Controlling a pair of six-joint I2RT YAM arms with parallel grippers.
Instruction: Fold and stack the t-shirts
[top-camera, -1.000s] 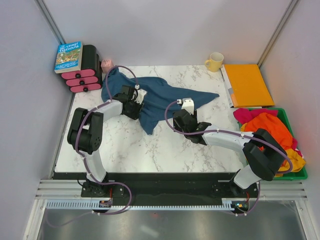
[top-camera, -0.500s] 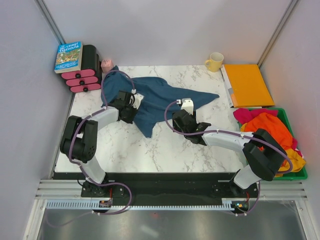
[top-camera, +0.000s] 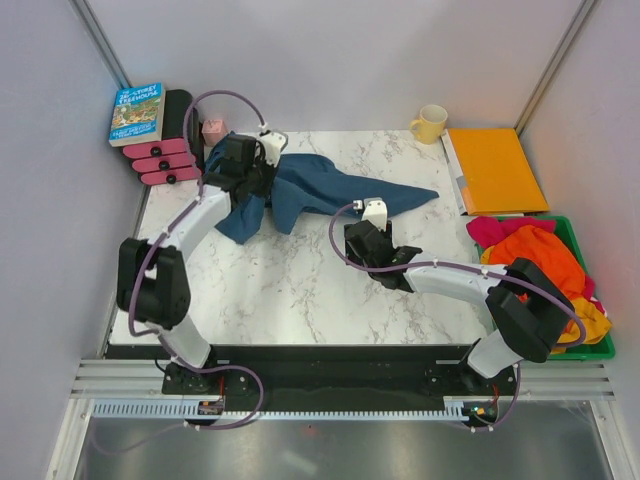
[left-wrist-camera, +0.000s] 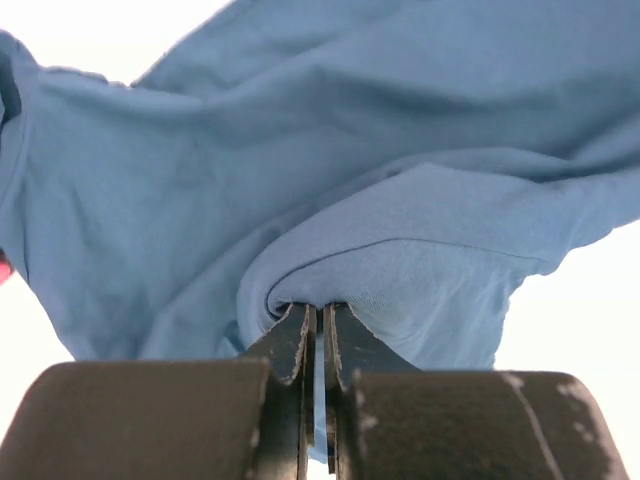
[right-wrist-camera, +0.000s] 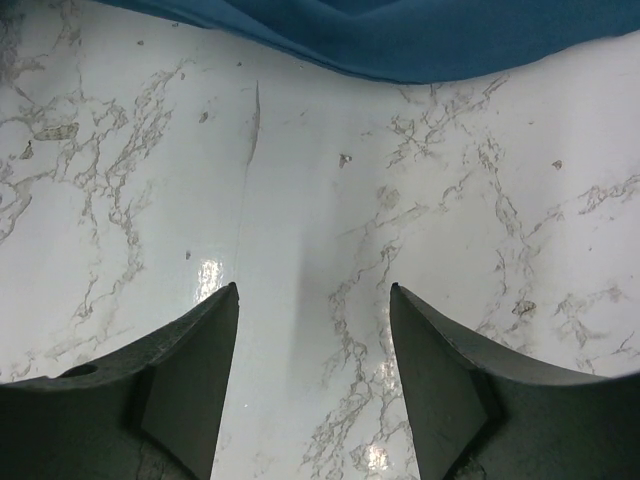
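A dark blue t-shirt (top-camera: 320, 190) lies bunched across the back of the marble table, one end stretching right. My left gripper (top-camera: 250, 172) is at its left end, shut on a fold of the blue cloth (left-wrist-camera: 400, 270), which hangs around the closed fingers in the left wrist view. My right gripper (top-camera: 362, 240) is open and empty just in front of the shirt; its wrist view shows bare marble between the fingers and the shirt's edge (right-wrist-camera: 420, 40) at the top. More t-shirts, orange, pink and yellow (top-camera: 535, 255), are piled in a green bin.
The green bin (top-camera: 580, 345) stands at the right edge. An orange folder (top-camera: 495, 168) and a yellow mug (top-camera: 430, 123) are at the back right. A book (top-camera: 138, 112) on a pink and black drawer unit and a small pink box (top-camera: 213, 129) are at the back left.
My left gripper has moved back and up with the blue shirt's edge in it, dragging the lower part of the shirt toward the back left. The right arm has stayed put.
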